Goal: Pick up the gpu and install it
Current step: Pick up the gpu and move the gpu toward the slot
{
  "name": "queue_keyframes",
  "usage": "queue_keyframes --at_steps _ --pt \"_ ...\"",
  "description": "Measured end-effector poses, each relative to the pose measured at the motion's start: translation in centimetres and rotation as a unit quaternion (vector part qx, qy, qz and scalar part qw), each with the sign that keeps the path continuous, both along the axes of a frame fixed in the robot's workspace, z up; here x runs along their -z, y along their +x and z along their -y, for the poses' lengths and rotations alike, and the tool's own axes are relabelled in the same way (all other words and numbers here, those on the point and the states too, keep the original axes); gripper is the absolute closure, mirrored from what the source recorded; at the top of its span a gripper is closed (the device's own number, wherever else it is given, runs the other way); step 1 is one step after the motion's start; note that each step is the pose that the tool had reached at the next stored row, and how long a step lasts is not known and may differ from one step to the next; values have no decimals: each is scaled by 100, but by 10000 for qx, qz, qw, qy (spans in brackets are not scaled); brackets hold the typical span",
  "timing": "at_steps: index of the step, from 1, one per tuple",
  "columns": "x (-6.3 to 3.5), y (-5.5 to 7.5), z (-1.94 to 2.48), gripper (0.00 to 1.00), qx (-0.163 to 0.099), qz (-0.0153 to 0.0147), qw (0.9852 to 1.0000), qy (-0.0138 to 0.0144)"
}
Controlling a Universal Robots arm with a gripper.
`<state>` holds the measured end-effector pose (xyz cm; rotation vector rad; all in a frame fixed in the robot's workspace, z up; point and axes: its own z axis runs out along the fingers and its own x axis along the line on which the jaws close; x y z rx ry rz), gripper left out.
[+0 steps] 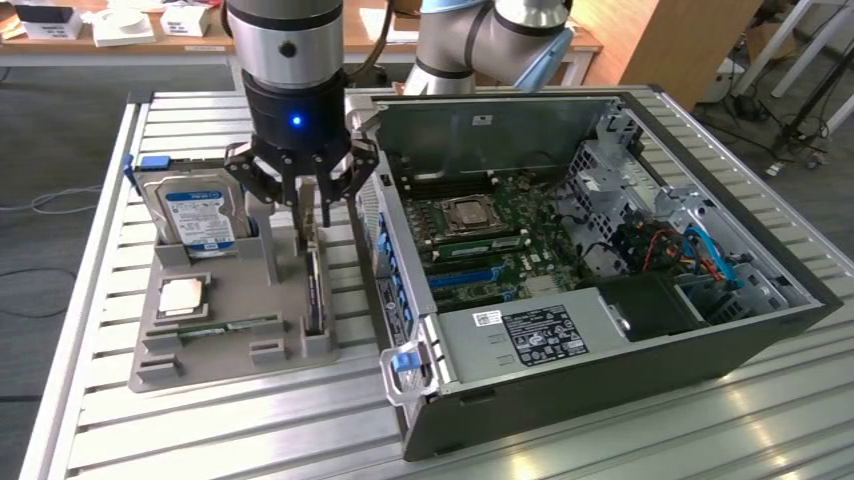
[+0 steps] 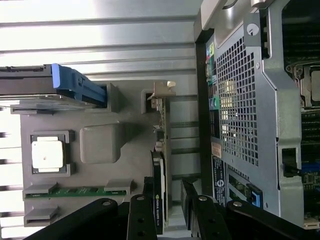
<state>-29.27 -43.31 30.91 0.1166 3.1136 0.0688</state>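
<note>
Wrist view places the claw (image 2: 167, 217) directly over the gpu (image 2: 161, 150), with one of its fingers (image 2: 141, 215) on each side of the card. We read the claw as spread. One finger lies against or very near the card, while a strip of the tabletop shows between the card and the other finger.

The gpu stands on edge in a slot of the holder tray, on the tray's side facing the computer case (image 2: 240, 100). A hard drive (image 1: 198, 210) stands at the tray's opposite side. The tray rests on the tabletop (image 1: 534, 440).

We judge the step in hand to be the pick-up: no grip is made and installation is not yet begun. Completing the grasp calls for even closure on both faces of the card and a straight lift out of the slot.
</note>
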Motion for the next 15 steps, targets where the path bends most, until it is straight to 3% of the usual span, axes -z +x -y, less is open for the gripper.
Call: queue_keyframes --at_steps 7,15 --pt "43 -5 3 64 0 0 10000 0" --pt "43 -20 141 64 0 0 10000 0"
